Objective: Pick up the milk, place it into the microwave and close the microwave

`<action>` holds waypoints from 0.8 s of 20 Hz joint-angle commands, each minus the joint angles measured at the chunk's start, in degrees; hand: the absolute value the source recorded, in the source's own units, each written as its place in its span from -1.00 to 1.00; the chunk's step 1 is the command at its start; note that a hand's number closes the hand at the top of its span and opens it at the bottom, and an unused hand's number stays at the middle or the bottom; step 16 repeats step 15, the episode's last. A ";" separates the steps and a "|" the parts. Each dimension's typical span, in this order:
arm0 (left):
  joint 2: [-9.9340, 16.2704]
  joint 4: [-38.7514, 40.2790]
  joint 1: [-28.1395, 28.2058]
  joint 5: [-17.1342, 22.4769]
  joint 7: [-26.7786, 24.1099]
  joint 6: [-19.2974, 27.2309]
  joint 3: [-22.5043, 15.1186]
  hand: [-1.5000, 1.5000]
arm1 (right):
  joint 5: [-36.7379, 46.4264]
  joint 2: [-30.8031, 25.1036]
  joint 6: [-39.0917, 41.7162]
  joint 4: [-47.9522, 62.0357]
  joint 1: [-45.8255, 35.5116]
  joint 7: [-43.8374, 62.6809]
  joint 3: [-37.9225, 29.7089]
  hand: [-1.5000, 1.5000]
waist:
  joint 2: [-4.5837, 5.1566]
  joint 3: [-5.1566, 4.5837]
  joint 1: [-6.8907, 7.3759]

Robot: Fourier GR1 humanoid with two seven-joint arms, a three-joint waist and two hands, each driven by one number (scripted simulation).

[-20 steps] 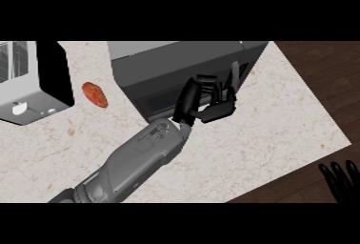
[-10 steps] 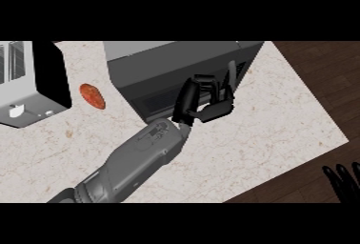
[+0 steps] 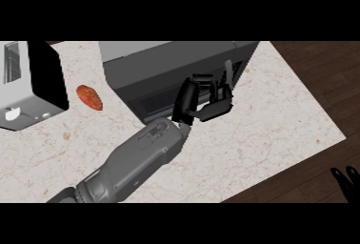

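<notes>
The milk shows nowhere on the counter (image 3: pixel 281 119); whether it already sits inside the microwave (image 3: pixel 169 62) cannot be told, since the inside is hidden. The left hand (image 3: pixel 204 97) is pressed up against the microwave's dark front near its right end, fingers bent and hooked over toward three o'clock, thumb out toward three, curled round nothing that can be seen. That looks like the closing push, so the step in hand is probably shutting the door: the sensible way is to keep the fingers on the door face and press squarely toward the body, so the hand does not slide off the right corner. At nine o'clock from the microwave lies a small reddish-brown food item (image 3: pixel 89 96), apart from it, and beyond that a toaster (image 3: pixel 28 90) at the left edge; neither blocks the door. The right hand (image 3: pixel 346 181) rests at five o'clock, off the counter, fingers up and relaxed.
</notes>
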 commanded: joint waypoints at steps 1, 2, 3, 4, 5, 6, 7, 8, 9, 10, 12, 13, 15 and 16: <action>-0.02 4.31 -3.98 1.40 0.43 -1.28 1.11 1.00 | -2.22 0.11 1.94 -0.42 0.84 -0.60 0.66 -1.00 | 0.79 0.15 -0.72; -0.02 4.21 -3.71 1.71 -0.13 -0.73 1.23 1.00 | -3.01 -0.39 1.83 -1.41 0.52 -0.12 0.24 -1.00 | 0.96 0.00 -0.91; -0.02 4.25 -4.68 1.87 0.13 -0.77 1.33 1.00 | -2.74 -0.67 2.14 -1.14 1.24 0.16 0.51 -1.00 | 0.82 0.08 -1.32; -0.02 4.71 -4.14 2.06 -0.25 -1.06 1.16 1.00 | -3.37 -0.95 2.02 -1.41 1.60 0.41 0.04 -1.00 | 0.86 0.02 -1.14; -0.02 4.74 -4.74 2.27 -0.38 -0.85 1.35 1.00 | -3.63 -1.07 1.94 -1.53 0.68 0.43 -0.24 -1.00 | 1.01 0.05 -0.64; -0.02 4.87 -4.59 2.61 -0.32 -0.75 1.03 1.00 | -3.53 -1.33 2.16 -1.96 1.17 0.93 0.29 -1.00 | 1.03 0.02 -1.00; -0.02 5.02 -4.03 2.56 -1.38 -1.36 0.74 1.00 | -3.88 -1.31 2.15 -2.02 1.46 0.77 -0.08 -1.00 | 0.99 0.00 -0.86; -0.02 4.97 -4.57 2.85 -1.25 -0.89 0.90 1.00 | -4.22 -1.70 2.25 -2.44 1.24 0.73 -0.68 -1.00 | 0.93 0.02 -1.30; -0.02 5.19 -5.31 2.89 -0.96 -0.85 1.01 1.00 | -4.37 -2.11 2.72 -2.72 1.52 1.11 -0.35 -1.00 | 0.92 0.05 -1.41; -0.02 5.06 -4.45 3.65 -1.64 -0.88 1.31 1.00 | -4.53 -2.16 2.49 -1.93 2.18 1.08 -1.00 -1.00 | 1.04 0.05 -1.57; -0.02 5.47 -4.96 3.82 -1.76 -0.77 0.90 1.00 | -5.05 -2.42 2.85 -2.85 1.77 1.27 -0.85 -1.00 | 0.90 0.06 -1.04; -0.02 6.06 -4.83 3.83 -1.68 -1.19 0.48 1.00 | -5.12 -2.36 2.81 -2.74 2.42 1.30 -0.92 -1.00 | 0.88 0.11 -1.17; -0.02 6.26 -5.05 4.11 -1.91 -1.18 0.18 1.00 | -5.21 -3.23 3.23 -3.56 2.38 2.00 -0.87 -1.00 | 1.15 0.05 -1.45; -0.02 6.26 -5.05 4.11 -1.91 -1.18 0.18 1.00 | -5.21 -3.23 3.23 -3.56 2.38 2.00 -0.87 -1.00 | 1.15 0.05 -1.45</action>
